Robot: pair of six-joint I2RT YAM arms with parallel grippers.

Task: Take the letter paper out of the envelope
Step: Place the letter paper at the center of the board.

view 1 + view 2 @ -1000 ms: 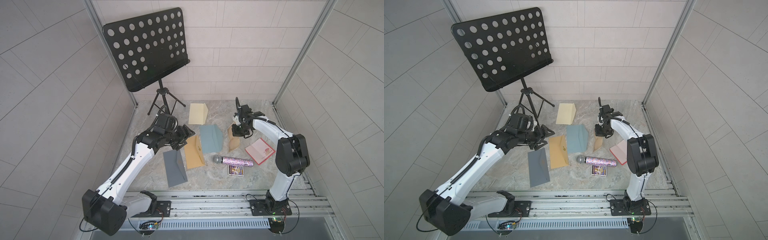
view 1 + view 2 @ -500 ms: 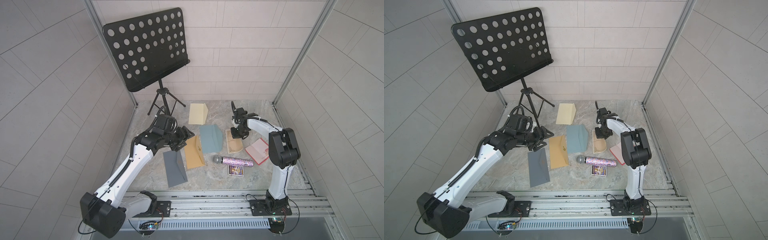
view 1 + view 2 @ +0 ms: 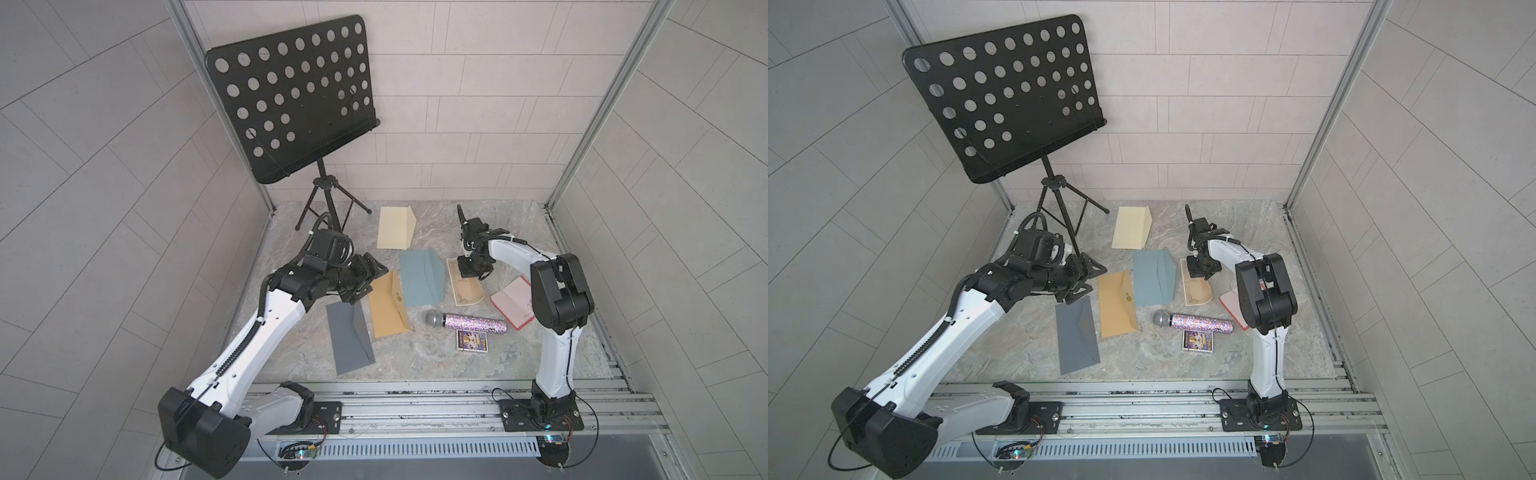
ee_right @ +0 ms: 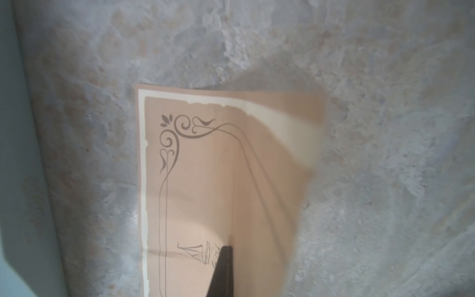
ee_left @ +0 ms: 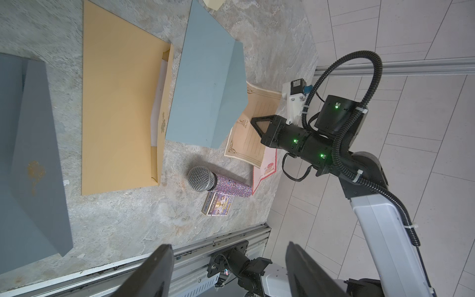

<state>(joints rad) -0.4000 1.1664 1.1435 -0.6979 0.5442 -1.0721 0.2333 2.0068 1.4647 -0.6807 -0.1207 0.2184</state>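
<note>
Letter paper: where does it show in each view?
Top view: letter paper just right of the blue envelope.
Top view: same spot.
Left wrist: mid-frame, beside the envelope's flap.
Right wrist: fills mid-frame.
Shared landmark: blue envelope, a sliver at the right wrist frame's edge.

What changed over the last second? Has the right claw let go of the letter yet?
Not yet. The right claw, shut on the beige bordered letter paper, lowered it from upright to nearly flat beside the blue-grey paper envelope. The open left claw, tan paper envelope and glittery microphone stayed put.
</note>
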